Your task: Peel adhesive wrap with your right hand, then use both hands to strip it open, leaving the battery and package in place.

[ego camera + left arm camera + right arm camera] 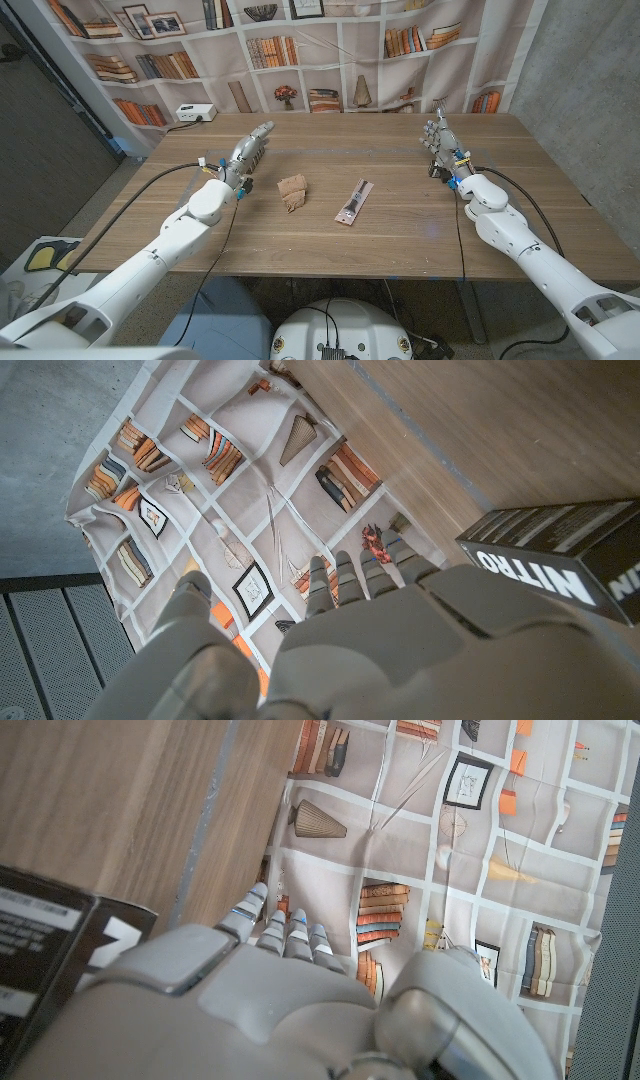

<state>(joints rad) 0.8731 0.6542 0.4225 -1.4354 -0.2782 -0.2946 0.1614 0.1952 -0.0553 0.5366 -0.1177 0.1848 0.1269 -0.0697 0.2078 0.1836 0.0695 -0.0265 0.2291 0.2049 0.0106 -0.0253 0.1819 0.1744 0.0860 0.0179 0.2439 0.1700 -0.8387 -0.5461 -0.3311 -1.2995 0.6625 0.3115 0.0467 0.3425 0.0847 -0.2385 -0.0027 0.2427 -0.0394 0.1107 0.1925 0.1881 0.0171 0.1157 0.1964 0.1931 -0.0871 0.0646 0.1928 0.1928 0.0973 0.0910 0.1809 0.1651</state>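
A long narrow battery package (354, 202) lies near the middle of the wooden table (400, 240), a dark battery showing at its near end. A crumpled brown piece of wrap (293, 192) lies to its left. My left hand (250, 152) is at the table's left, fingers stretched out toward the far edge, holding nothing. My right hand (438, 135) stands at the right with fingers pointing toward the far edge and apart, also holding nothing. Both hands are well apart from the package. The back of my left hand (400, 640) and of my right hand (260, 1010) show in the wrist views.
A bookshelf-print curtain (330, 50) hangs behind the table. A white power box (196, 113) sits at the far left corner. A black box marked NITRO (560, 555) shows in the left wrist view, and another dark box (50, 960) in the right wrist view.
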